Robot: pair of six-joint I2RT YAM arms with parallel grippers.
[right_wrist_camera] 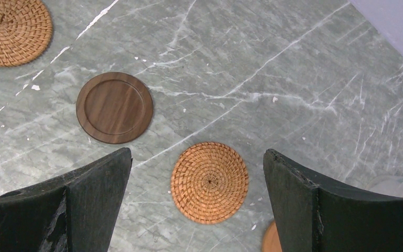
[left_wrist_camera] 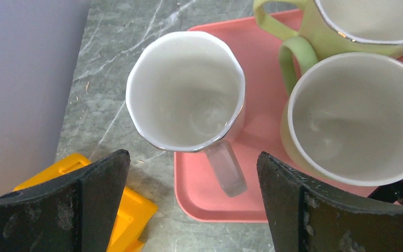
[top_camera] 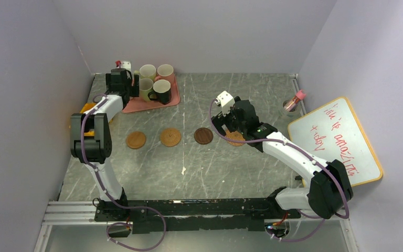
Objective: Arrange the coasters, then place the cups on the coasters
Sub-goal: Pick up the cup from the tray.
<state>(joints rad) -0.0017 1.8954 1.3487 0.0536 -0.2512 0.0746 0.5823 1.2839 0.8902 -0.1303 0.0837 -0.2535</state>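
One dark-brown coaster point(right_wrist_camera: 114, 107) lies between woven coasters point(right_wrist_camera: 209, 182).

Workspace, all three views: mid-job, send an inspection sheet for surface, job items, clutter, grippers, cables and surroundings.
Surface: grey marbled tabletop, a few white specks.
Job's things: coasters in a row: tan round disc, woven rattan disc, dark brown wooden disc, second woven disc; an orange edge beside it may be a fifth. On the flat pink tray: rear yellow-green mug, front yellow-green mug, pink mug, black mug; pale handled mug at its left edge. No mug on coasters.
Clutter: yellow plastic block, clear jar with pink lid, orange-framed whiteboard.
Grippers: left gripper open over the pale handled mug; right gripper open over the second woven disc.
Cables: purple cables along both arms.
Surroundings: pale lilac walls on three sides.
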